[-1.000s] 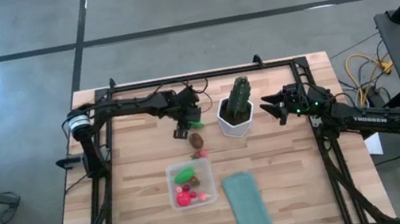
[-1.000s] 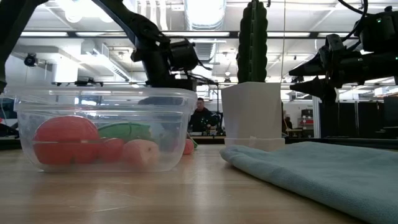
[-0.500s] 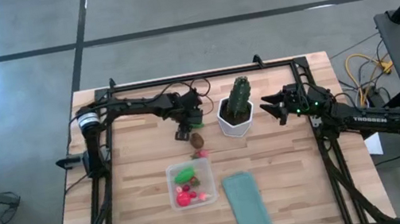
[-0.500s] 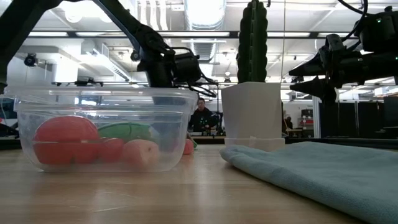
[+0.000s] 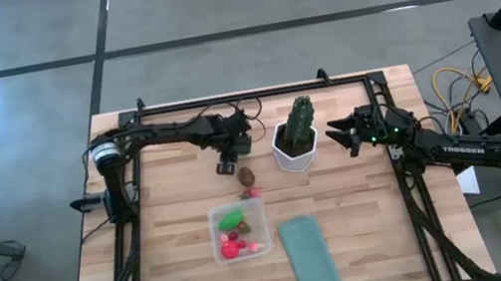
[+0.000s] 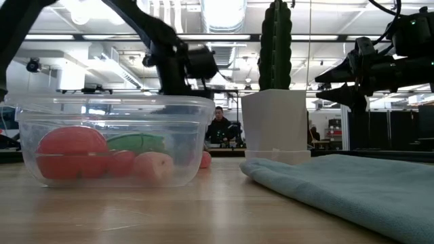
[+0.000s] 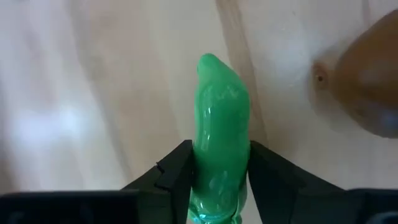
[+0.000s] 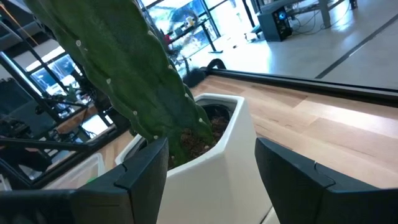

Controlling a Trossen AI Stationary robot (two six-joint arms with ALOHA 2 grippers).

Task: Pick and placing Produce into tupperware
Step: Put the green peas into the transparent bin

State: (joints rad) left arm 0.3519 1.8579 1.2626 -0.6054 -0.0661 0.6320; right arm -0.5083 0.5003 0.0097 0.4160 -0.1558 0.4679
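A: Which step is in hand?

B: A carry, by the look of it. A green elongated piece is clamped between the two fingers of the left gripper, which is held over the tabletop to the left of the white pot and its cactus. A brown round piece lies on the wood just beside that gripper, on its near side.

A: And the tupperware?

B: The tupperware is set nearer, well apart from the gripper, with a red round piece, a green one and small pink pieces already inside. A small red piece is seen just outside its far rim. A teal cloth lies to its right.

A: What is called for next?

B: Judged from this, the green piece would need to be brought over the open container and released there. The brown piece would be left for a later pick.

A: The right gripper?

B: The right gripper is parked to the right of the pot, fingers spread, nothing held.
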